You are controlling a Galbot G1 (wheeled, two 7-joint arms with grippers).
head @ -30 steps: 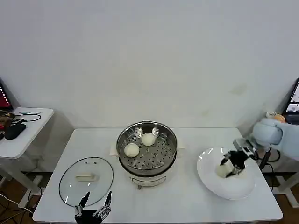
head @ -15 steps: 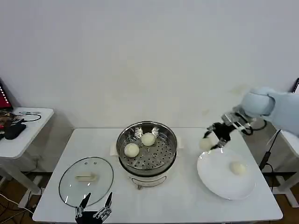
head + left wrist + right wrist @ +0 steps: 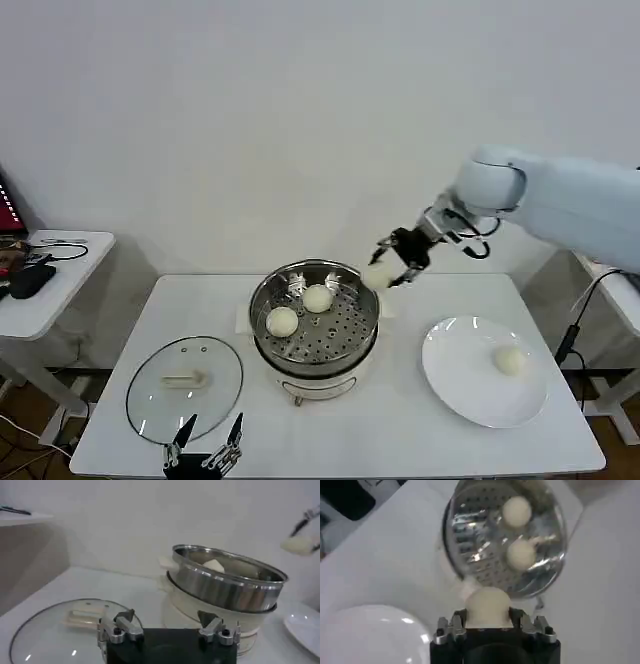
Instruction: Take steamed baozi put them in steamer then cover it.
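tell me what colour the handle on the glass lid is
Off-white, on the round clear glass lid; the head view shows it best.

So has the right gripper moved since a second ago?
Yes. The right gripper, shut on a baozi, has travelled from over the white plate toward the robot's left and now hangs by the steamer rim.

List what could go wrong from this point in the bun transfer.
The right gripper carries a bun above the steamer rim, not yet over the floor; let go early and it may hit the rim and roll onto the table. Two buns already inside crowd the far left side, so it could land on them.
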